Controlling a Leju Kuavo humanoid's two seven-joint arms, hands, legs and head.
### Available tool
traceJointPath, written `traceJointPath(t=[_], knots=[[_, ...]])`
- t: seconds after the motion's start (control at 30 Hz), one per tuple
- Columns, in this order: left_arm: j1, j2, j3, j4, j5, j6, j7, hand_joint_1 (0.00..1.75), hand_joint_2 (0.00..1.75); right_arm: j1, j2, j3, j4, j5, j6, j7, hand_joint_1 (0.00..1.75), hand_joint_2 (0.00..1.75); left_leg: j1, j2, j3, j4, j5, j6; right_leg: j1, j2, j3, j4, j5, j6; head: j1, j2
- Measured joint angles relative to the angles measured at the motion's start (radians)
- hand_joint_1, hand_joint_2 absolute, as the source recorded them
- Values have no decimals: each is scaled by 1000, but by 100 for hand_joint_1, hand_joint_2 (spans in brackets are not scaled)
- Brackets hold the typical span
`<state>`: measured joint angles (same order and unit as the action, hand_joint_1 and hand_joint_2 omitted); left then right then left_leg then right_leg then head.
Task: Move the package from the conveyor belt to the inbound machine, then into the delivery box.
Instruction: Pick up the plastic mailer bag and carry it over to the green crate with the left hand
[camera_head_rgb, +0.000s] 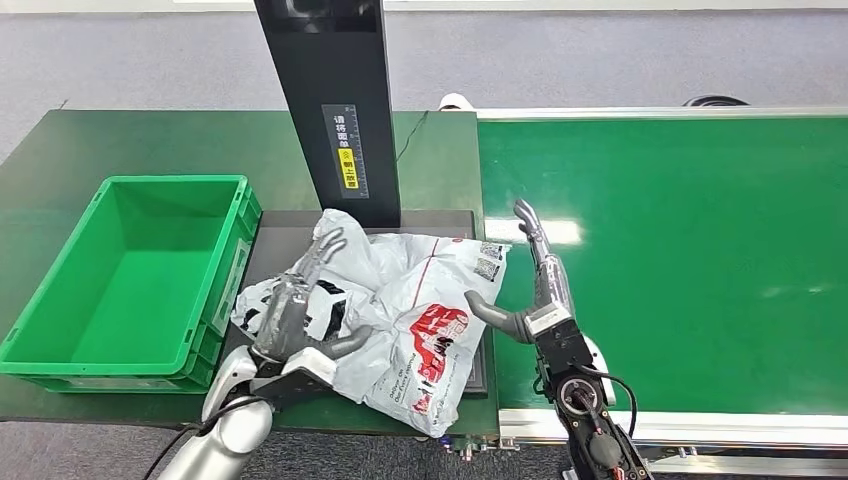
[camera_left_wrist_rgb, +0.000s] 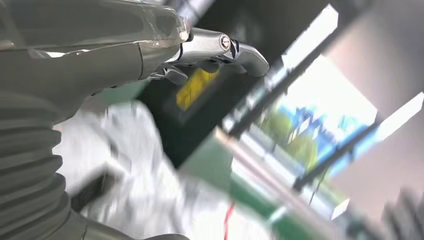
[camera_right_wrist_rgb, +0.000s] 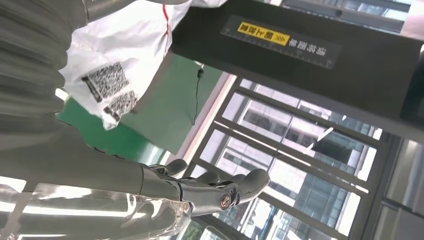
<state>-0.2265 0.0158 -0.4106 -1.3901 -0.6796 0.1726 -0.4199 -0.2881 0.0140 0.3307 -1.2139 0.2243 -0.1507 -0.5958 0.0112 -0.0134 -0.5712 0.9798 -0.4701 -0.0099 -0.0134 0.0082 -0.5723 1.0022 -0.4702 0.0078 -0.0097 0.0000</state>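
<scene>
The left hand (camera_head_rgb: 300, 310) moves quickly above the white plastic package (camera_head_rgb: 400, 310), fingers (camera_head_rgb: 325, 250) spread flat over its crumpled left part, gripping nothing. The right hand (camera_head_rgb: 530, 290) stands beside the package's right edge, fingers (camera_head_rgb: 528, 222) extended and apart, thumb toward the bag. The package lies on the inbound machine's dark platform (camera_head_rgb: 285, 225), below the black scanner column (camera_head_rgb: 335, 100). The dark green surface (camera_head_rgb: 60, 140) carries an open green delivery box (camera_head_rgb: 130, 270) left of the platform. The green conveyor belt (camera_head_rgb: 690, 250) runs to the right. Grey floor lies beyond.
</scene>
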Motion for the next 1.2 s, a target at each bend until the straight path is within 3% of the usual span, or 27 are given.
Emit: traceJointPath(t=[0.37, 0.7, 0.73, 0.83, 0.87, 1.2], knots=[[-32, 7, -65, 143, -80, -296, 88, 0, 175, 60, 17, -71, -47, 30, 40, 4, 0, 175, 0, 0, 0, 0, 0, 0, 0, 0, 0, 0, 0, 0, 0, 0], [-59, 7, -106, 241, -128, -369, 112, 0, 175, 75, 38, -100, -57, 57, 53, 7, 0, 175, 0, 0, 0, 0, 0, 0, 0, 0, 1, 0, 0, 0, 0, 0], [-61, 7, -107, 246, -128, -369, 112, 24, 175, 77, 39, -102, -58, 57, 53, 7, 0, 175, 0, 0, 1, 0, 0, 0, 0, 0, 1, 0, 0, 0, 0, 0], [-69, 5, -111, 259, -136, -373, 114, 154, 175, 79, 41, -106, -62, 60, 52, 10, 0, 175, 0, 0, 1, 0, 0, 0, 0, 0, 2, 0, 0, 0, 0, 0], [-72, 4, -112, 264, -139, -376, 114, 174, 175, 80, 42, -108, -64, 63, 52, 13, 0, 175, 0, 0, 1, 0, 0, 0, 0, 0, 2, 0, 0, 0, 0, 0], [-100, -9, -114, 286, -135, -346, 48, 175, 175, 116, 54, -144, -116, 95, 65, 38, 0, 175, 0, -1, 3, 0, 0, 0, 0, 0, 4, 0, 0, 0, 0, 0]])
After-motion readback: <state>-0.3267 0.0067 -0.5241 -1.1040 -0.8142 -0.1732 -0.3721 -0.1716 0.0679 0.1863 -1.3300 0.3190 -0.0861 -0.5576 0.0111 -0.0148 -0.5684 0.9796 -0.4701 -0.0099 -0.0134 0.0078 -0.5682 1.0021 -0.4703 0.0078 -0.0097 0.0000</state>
